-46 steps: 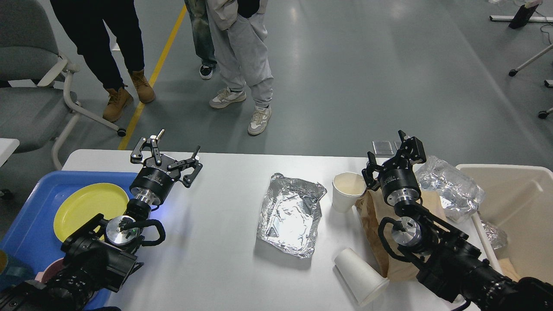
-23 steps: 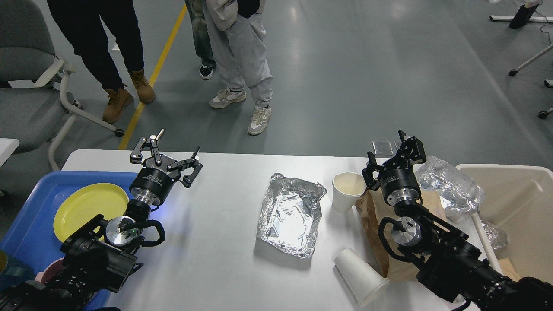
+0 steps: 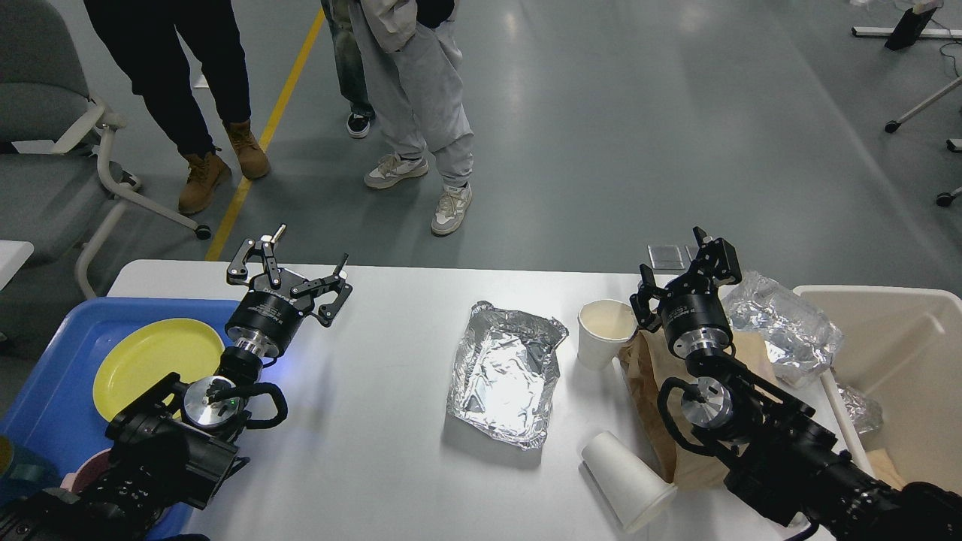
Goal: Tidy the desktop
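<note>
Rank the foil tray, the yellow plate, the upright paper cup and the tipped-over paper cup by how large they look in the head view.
1. Foil tray, largest.
2. Yellow plate, though the left arm hides part of it.
3. The tipped-over paper cup, which lies nearer the camera than the upright one.
4. The upright paper cup, smallest.
</note>
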Motion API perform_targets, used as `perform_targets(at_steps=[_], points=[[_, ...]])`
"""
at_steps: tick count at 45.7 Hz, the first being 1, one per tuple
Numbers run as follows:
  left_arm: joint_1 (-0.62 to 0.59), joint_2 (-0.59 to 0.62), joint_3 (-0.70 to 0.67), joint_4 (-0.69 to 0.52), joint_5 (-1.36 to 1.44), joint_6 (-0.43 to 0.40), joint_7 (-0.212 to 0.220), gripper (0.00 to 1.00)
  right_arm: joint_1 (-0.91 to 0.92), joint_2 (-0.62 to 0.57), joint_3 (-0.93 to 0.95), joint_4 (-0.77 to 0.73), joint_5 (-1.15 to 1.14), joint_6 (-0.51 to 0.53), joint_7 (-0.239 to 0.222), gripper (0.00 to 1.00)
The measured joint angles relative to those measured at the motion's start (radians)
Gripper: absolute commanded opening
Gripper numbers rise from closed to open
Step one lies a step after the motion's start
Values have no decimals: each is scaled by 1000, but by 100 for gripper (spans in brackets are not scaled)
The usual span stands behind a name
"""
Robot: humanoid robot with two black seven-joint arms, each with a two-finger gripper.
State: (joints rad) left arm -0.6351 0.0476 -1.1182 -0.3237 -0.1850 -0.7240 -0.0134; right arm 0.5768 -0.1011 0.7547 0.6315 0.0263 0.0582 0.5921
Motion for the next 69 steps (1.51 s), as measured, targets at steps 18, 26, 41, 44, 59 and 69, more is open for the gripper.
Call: perform_targets(at_steps=[18, 26, 41, 44, 59, 69], points=[[0, 0, 0, 0, 0, 0, 0, 96, 60, -9, -12, 5, 2, -6, -9, 100], [0, 0, 0, 0, 0, 0, 0, 96, 92, -38, -1, 1, 2, -4, -9, 100], [-1, 0, 0, 0, -1, 0, 0, 96, 110, -134, 6, 2, 2, -4, -9, 100], [0, 0, 0, 0, -1, 0, 0, 96, 109, -138, 6, 2, 2, -4, -9, 100], [0, 0, 0, 0, 0, 0, -1, 96, 110, -157, 6, -11, 1, -7, -9, 100], [0, 0, 0, 0, 0, 0, -1, 96, 92, -154, 5, -58, 1, -6, -9, 100]])
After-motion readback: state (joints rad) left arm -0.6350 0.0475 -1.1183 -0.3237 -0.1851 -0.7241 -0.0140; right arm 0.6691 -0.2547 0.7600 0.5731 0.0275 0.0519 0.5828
